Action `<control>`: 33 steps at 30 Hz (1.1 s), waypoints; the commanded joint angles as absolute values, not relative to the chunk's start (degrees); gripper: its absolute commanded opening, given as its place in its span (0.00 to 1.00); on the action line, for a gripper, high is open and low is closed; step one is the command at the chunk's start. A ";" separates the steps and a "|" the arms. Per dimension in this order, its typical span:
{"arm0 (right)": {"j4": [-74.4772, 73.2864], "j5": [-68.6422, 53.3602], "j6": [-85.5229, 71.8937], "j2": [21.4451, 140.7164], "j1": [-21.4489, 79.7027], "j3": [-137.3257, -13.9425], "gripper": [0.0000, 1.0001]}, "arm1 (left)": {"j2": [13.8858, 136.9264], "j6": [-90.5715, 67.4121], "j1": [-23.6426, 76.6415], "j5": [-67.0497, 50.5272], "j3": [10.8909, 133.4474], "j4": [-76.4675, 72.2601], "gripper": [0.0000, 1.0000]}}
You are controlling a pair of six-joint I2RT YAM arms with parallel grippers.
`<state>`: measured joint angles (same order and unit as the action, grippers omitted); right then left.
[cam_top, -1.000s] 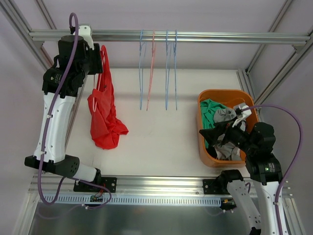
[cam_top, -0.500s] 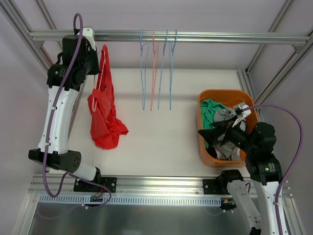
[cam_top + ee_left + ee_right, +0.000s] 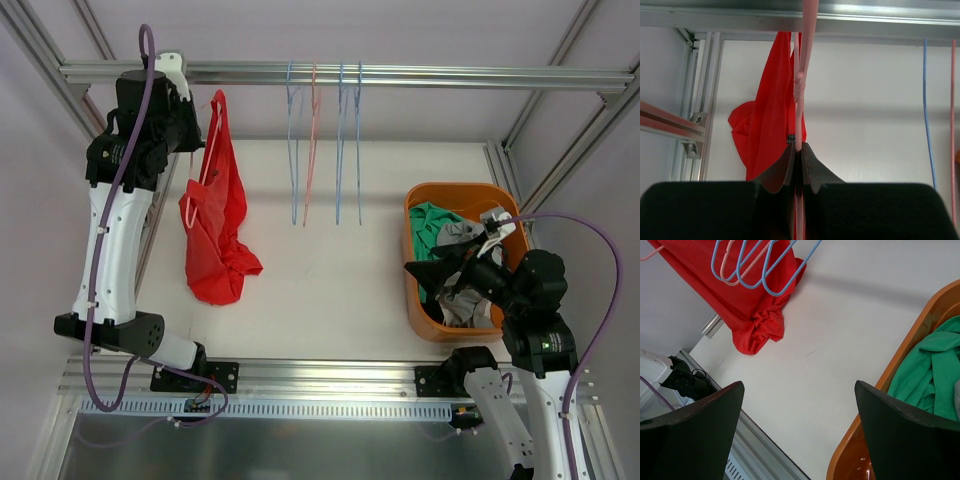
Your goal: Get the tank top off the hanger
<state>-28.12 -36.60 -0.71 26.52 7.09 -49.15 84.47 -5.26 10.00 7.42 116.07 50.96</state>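
Note:
The red tank top [image 3: 215, 230] hangs on a pink hanger [image 3: 799, 90] at the left end of the rail, with its lower part bunched on the table. It also shows in the left wrist view [image 3: 770, 125] and the right wrist view [image 3: 740, 305]. My left gripper [image 3: 185, 125] is up by the rail, shut on the pink hanger's wire, which runs between its jaws [image 3: 798, 149]. My right gripper [image 3: 437, 278] is open and empty over the near left rim of the orange basket; its jaws stand wide apart [image 3: 797, 405].
An orange basket [image 3: 455, 190] of green, grey and white clothes sits at the right; its rim shows in the right wrist view [image 3: 905, 357]. Several empty blue and pink hangers [image 3: 295, 150] hang mid-rail [image 3: 400, 75]. White tabletop lies between tank top and basket.
My left gripper swayed right and back with the pink hanger; the tank top's upper part shifted slightly right. The empty hangers swung. My right gripper edged a little to the left.

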 commanded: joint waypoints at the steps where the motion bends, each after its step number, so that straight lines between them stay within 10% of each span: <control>1: -24.70 -38.41 -2.28 26.63 6.94 -49.39 0.98 | 80.51 -7.56 9.40 3.79 118.74 47.29 0.00; 33: -22.76 -40.08 -3.69 25.66 6.94 -47.81 0.98 | 66.64 -11.42 9.40 -0.44 96.95 29.98 0.00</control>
